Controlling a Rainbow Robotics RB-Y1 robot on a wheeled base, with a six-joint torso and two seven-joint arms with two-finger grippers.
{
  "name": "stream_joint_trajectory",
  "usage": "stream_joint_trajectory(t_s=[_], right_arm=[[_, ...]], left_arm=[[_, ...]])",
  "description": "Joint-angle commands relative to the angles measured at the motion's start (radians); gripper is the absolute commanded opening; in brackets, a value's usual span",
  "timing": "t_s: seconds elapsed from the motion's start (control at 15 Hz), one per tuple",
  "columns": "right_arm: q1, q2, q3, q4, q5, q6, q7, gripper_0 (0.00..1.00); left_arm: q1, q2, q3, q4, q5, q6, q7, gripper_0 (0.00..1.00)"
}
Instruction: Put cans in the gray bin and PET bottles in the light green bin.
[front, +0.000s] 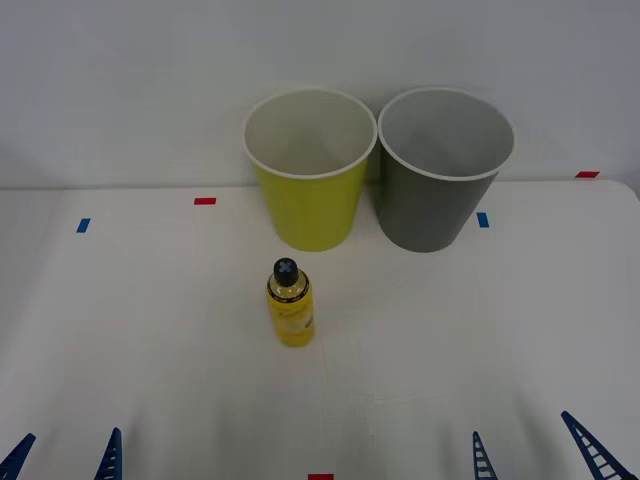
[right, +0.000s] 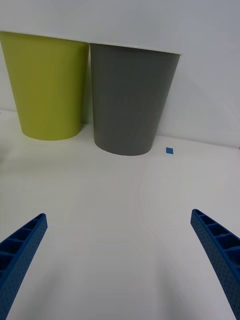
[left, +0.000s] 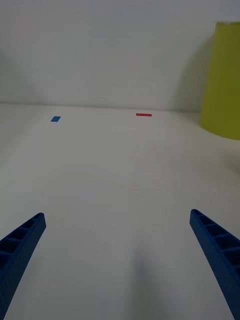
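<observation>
PET bottle stands upright on my table, before the light green bin; gray bin alongside. Left claw and right claw both released.

White table carries the yellow bottle, light green bin, gray bin, apparently tape marks.

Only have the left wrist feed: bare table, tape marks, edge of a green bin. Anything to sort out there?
Observer: Yes, one PET bottle stands upright in front of the light green bin.
Operator: Gray bin?
Observer: The gray bin stands right beside the green one, on the robot's right.
Operator: Grippers?
Observer: The left gripper and right gripper are both open at the table's near edge, holding nothing.
</observation>
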Motion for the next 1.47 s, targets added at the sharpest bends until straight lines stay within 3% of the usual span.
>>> stream_joint_trajectory(t_s=[0.07,1.47], right_arm=[[0.0,0.0,0.0,0.0,0.0,0.0,0.0,1.0],[0.0,0.0,0.0,0.0,0.0,0.0,0.0,1.0]], left_arm=[[0.0,0.0,0.0,0.0,0.0,0.0,0.0,1.0],[0.0,0.0,0.0,0.0,0.0,0.0,0.0,1.0]])
